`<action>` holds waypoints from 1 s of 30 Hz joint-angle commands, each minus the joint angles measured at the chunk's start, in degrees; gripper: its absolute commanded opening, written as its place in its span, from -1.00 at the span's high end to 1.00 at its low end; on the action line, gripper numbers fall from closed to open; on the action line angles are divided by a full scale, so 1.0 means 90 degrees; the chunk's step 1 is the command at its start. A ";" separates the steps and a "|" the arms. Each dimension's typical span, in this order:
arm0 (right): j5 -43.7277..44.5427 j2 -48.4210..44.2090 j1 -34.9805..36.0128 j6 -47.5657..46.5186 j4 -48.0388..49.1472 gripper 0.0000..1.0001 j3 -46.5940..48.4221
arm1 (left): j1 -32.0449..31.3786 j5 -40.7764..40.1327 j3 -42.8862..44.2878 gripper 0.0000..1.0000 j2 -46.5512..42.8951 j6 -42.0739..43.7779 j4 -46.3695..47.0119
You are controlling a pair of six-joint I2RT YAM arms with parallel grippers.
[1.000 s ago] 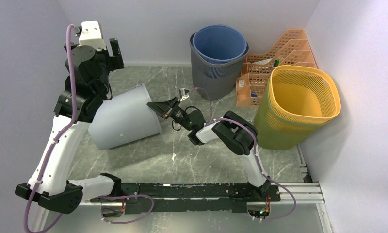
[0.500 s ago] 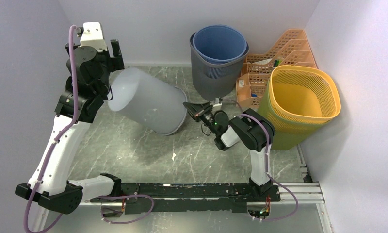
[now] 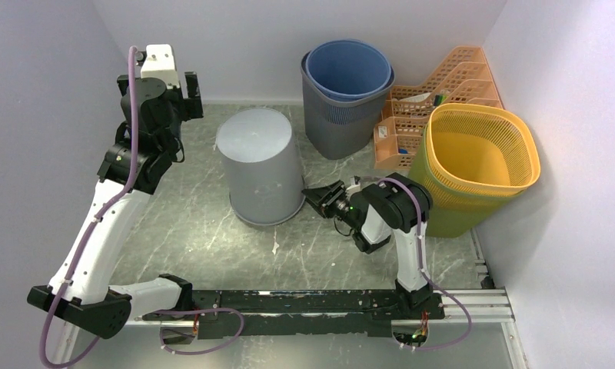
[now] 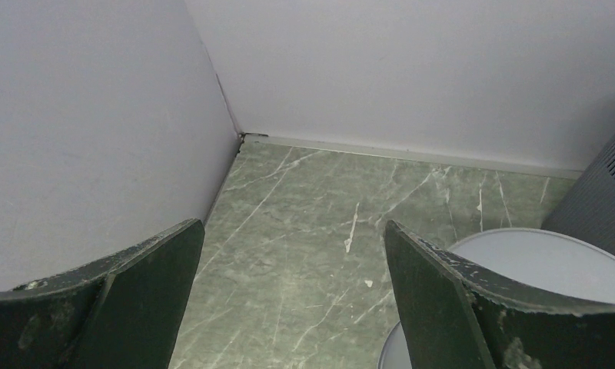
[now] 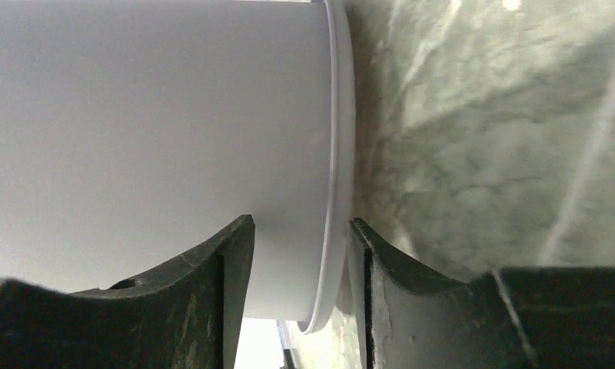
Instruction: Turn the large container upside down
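Two grippers are in view, and we find neither clamped. The large container (image 3: 258, 157) stands upside down on the table (image 3: 212, 242), base uppermost, toward 11 o'clock from the table's centre. The right gripper (image 3: 312, 198) sits at the container's 4 o'clock, jaws about half parted, with the bottom rim loose between them. The left gripper (image 3: 191, 88) hangs at the container's 10 o'clock, spread wide and empty.

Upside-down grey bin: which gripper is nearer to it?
Right. The right gripper is at the bin's bottom rim, its jaws either side of that rim. The left gripper hangs higher, off to the bin's left and clear of it.
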 commanded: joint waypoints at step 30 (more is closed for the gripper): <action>0.1106 -0.3607 -0.0182 -0.4389 -0.6325 -0.24 0.0906 | 0.0030 0.1415 -0.0007 -0.99 0.0433 -0.0218 0.0010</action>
